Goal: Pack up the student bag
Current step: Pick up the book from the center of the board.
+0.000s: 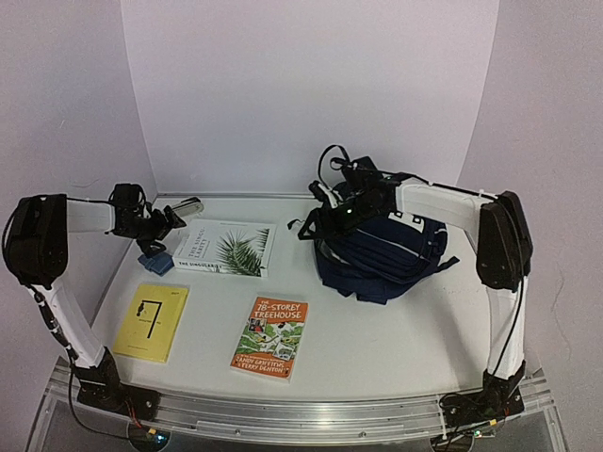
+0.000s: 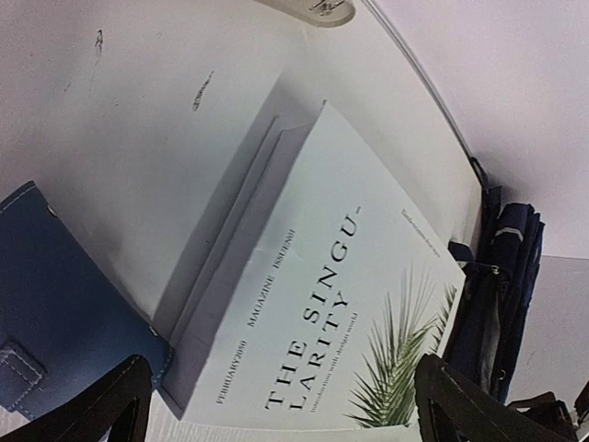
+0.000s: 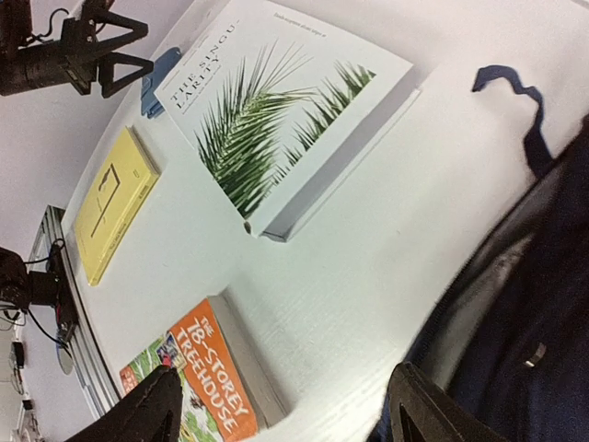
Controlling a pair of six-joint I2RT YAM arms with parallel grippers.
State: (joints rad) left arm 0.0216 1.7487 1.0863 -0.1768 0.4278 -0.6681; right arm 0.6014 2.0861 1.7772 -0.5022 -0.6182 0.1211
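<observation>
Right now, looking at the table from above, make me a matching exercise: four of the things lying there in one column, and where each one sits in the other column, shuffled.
Things
1. white magazine with a palm-leaf cover
2. thin yellow book
3. orange Treehouse paperback
4. dark navy fabric backpack

Places
A. near side, about the middle
B. far side, on the right
C. near side, on the left
D. far side, beside the small blue pouch

Pairs: 1-D, 2-C, 3-A, 4-B

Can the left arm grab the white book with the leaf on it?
Probably yes. The left claw hangs open just by the white book, and nothing sits between them.
</observation>
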